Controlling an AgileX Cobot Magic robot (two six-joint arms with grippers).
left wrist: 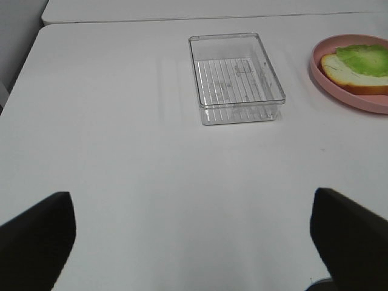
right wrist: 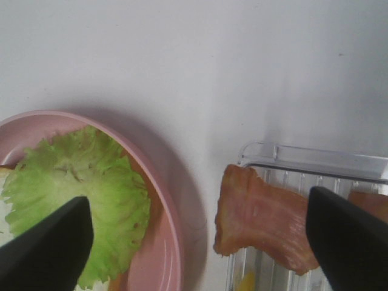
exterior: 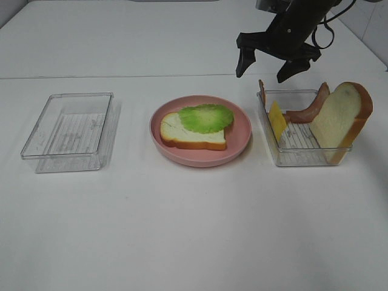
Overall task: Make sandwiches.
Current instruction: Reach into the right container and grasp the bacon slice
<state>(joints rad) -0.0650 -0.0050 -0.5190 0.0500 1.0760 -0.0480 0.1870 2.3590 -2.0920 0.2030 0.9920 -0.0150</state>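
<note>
Reddish bacon leans at the right tray's far-left corner, almost fully visible between the fingers in the right wrist view. Cheese and a bread slice lean inside. Lettuce tops a second bread slice on the plate. The right gripper hovers above the tray, spread wide and empty. The left gripper, cut off, is likewise spread and empty.

We found the light bright and even from overhead, the white table nearly washed out. Shadows fell soft and faint beside the clear tray and pink plate. Close up, the right gripper blurred into dark shapes.
</note>
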